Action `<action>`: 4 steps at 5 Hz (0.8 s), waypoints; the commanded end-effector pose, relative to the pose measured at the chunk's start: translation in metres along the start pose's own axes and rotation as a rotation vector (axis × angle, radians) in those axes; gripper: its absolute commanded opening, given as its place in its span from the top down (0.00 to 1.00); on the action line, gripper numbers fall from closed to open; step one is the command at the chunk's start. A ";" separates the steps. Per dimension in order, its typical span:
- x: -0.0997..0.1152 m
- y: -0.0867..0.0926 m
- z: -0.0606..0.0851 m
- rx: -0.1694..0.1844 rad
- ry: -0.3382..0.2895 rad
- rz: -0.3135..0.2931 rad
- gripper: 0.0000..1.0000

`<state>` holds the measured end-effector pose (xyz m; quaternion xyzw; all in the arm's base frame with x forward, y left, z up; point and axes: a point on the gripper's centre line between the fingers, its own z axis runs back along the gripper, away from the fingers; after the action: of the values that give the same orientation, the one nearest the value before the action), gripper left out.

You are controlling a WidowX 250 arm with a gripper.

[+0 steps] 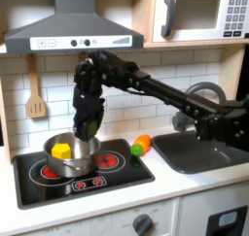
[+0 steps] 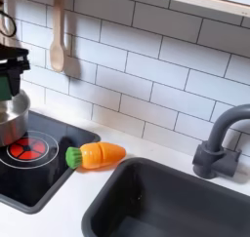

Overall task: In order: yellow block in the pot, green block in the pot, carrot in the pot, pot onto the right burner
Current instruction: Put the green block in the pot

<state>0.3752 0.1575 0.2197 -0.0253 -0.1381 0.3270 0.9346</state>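
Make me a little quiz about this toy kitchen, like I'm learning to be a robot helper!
1. True or false: the carrot lies inside the pot.
2. What sits in the pot right now? A) the yellow block B) a red ball C) nothing
3. In a few words: what is the end effector gripping above the pot?

Key
1. False. It lies on the counter beside the cooktop.
2. A.
3. The green block.
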 end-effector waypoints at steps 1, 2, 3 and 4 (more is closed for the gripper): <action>-0.007 0.015 -0.018 0.030 0.045 0.013 1.00; -0.006 0.014 -0.023 0.030 0.054 0.011 1.00; -0.007 0.014 -0.019 0.028 0.049 0.006 1.00; -0.007 0.017 -0.017 0.029 0.046 0.013 1.00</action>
<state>0.3660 0.1660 0.1989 -0.0198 -0.1116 0.3317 0.9366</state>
